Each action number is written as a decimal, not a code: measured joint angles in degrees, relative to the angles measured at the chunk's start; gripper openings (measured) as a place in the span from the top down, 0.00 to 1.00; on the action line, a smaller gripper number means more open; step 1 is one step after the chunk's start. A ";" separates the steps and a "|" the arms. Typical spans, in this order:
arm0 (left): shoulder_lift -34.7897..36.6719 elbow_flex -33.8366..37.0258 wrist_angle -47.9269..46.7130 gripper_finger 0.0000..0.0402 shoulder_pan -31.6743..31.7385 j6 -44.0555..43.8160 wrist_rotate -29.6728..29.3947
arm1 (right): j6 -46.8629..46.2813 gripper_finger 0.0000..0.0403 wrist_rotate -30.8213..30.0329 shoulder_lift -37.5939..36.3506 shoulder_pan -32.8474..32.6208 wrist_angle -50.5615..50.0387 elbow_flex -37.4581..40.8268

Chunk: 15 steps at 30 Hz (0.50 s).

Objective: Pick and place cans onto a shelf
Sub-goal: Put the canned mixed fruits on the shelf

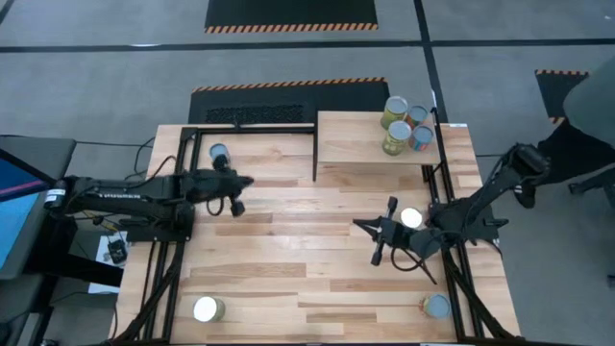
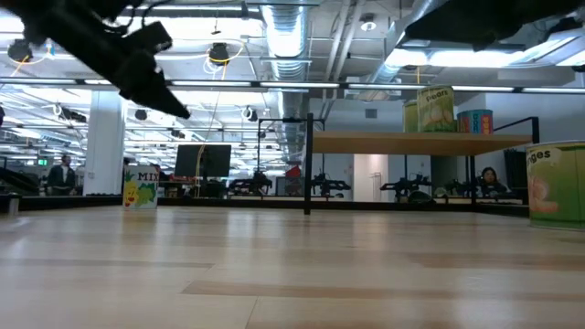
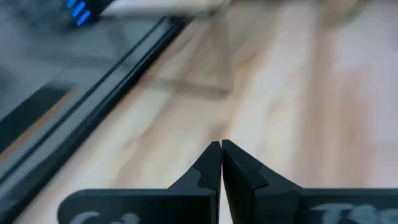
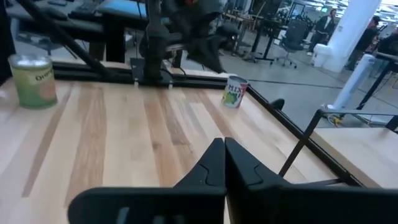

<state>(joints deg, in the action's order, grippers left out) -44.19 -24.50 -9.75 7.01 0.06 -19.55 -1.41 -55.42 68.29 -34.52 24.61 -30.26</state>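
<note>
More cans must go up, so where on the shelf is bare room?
The shelf's left and middle board is bare, from its left edge to the four cans. Its right end, where those cans cluster, is crowded.

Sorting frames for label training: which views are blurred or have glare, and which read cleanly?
Left wrist view: table smeared with blur, only the shut left claw sharp. High view: glare whitens the lids of two cans. Low view: ceiling lights flare, arms are dark silhouettes, shelf labels readable. Right wrist view: clean, both cans clear.
</note>
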 joint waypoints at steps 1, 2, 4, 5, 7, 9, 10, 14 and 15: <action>-1.17 -2.68 -5.27 0.99 0.98 -0.13 -1.17 | -0.02 0.97 0.00 0.56 0.22 0.17 0.00; -2.54 -5.41 -10.21 0.99 2.29 -0.43 -1.43 | -0.02 0.97 0.00 1.08 0.28 0.48 0.00; -5.65 -10.59 -20.69 0.99 5.31 -1.63 -0.82 | -0.02 0.97 -0.02 2.04 0.35 0.98 0.00; -7.40 -12.90 -24.64 0.99 6.80 -2.08 -0.80 | -0.02 0.97 -0.01 2.38 0.34 1.30 0.00; -10.84 -16.88 -31.42 0.98 9.68 -2.25 -2.32 | -0.05 0.97 0.21 2.65 0.33 1.71 0.00; -14.23 -20.16 -36.34 0.94 12.43 -1.12 -4.60 | -0.31 0.97 1.63 2.99 0.30 1.81 0.00; -15.85 -21.49 -38.55 0.92 13.74 -0.31 -5.28 | -0.49 0.97 2.02 3.02 0.16 1.67 0.00; -21.24 -24.83 -42.68 0.79 18.44 3.99 -5.60 | -1.14 0.97 2.84 2.98 0.00 1.83 0.00; -22.38 -25.09 -42.92 0.76 19.49 5.36 -5.58 | -1.18 0.97 2.87 2.98 0.00 1.84 0.00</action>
<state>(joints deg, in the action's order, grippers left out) -66.57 -49.59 -52.68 26.50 5.42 -25.13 -2.59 -52.54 71.26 -34.52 26.45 -30.26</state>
